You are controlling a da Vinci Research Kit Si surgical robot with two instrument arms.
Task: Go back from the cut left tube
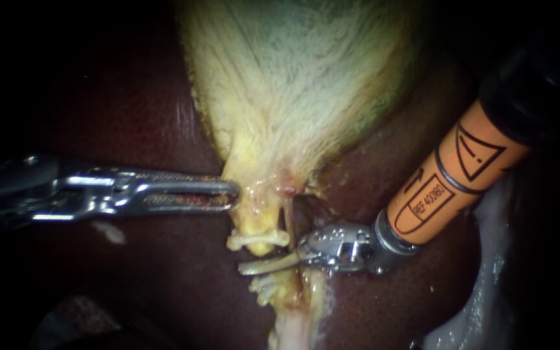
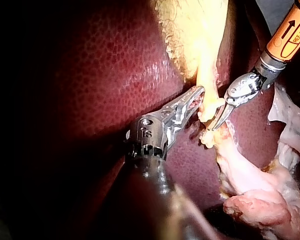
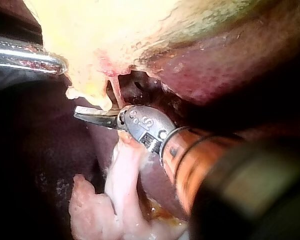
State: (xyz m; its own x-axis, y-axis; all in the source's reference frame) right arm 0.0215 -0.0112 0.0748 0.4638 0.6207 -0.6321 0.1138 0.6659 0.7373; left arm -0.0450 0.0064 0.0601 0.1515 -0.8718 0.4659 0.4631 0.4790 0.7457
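Observation:
In the endoscope view my left instrument (image 1: pixel 231 194) comes in from the left, its jaws shut on the pale yellow neck of the gallbladder (image 1: pixel 293 84). Below that neck the left tube is parted. Its upper stump carries a white clip (image 1: pixel 257 240), and the lower stump (image 1: pixel 273 288) has clips too. My right instrument (image 1: pixel 264 264), with an orange sleeve, lies with its slim blades shut in the gap between the two stumps. A thin pink tube (image 1: pixel 287 214) runs just right of the clipped stump. The right wrist view shows the shut blades (image 3: pixel 92 116) under the yellow stump.
Dark red liver (image 1: pixel 131 110) surrounds the gallbladder on both sides. Pale loose tissue (image 2: pixel 250 200) lies beyond the lower stump, and whitish tissue (image 1: pixel 487 285) sits at the lower right of the endoscope view.

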